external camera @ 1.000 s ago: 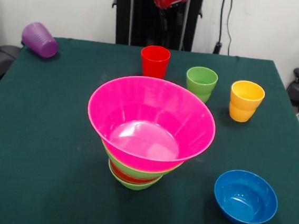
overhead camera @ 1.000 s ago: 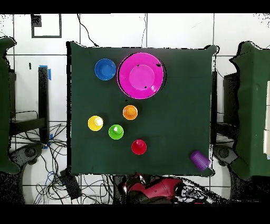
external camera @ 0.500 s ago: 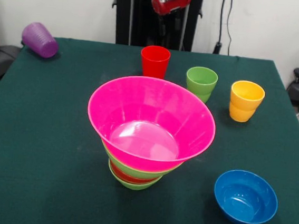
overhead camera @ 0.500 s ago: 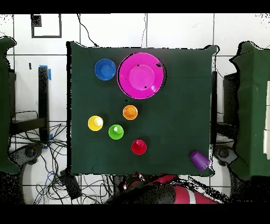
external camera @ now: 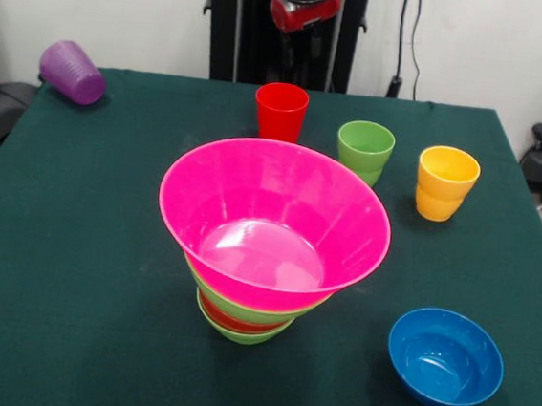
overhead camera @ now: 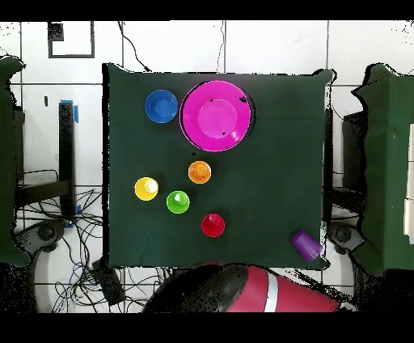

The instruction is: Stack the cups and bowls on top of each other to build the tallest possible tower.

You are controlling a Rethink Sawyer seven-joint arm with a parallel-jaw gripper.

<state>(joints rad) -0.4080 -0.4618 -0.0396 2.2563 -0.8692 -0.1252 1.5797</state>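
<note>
1. At your far left in the front view, the purple cup (external camera: 71,72) lies on its side at the corner of the green table (external camera: 72,270).
2. Moving right, the tower (external camera: 266,251) stands near the table's middle: a small green bowl at the bottom, a red-orange bowl, a large green bowl, and the pink bowl (external camera: 274,222) on top, its mouth tilted towards the camera.
3. Behind the tower you see the red cup (external camera: 281,111) upright. The gripper (external camera: 306,43) hangs above and behind it, off the table; you cannot tell how its fingers stand.
4. Next come the light green cup (external camera: 364,151) and the yellow cup (external camera: 445,183), both upright and apart.
5. The blue bowl (external camera: 445,357) sits alone, near the front right.
6. Overhead, an orange cup (overhead camera: 199,171) stands just beside the tower.
</note>
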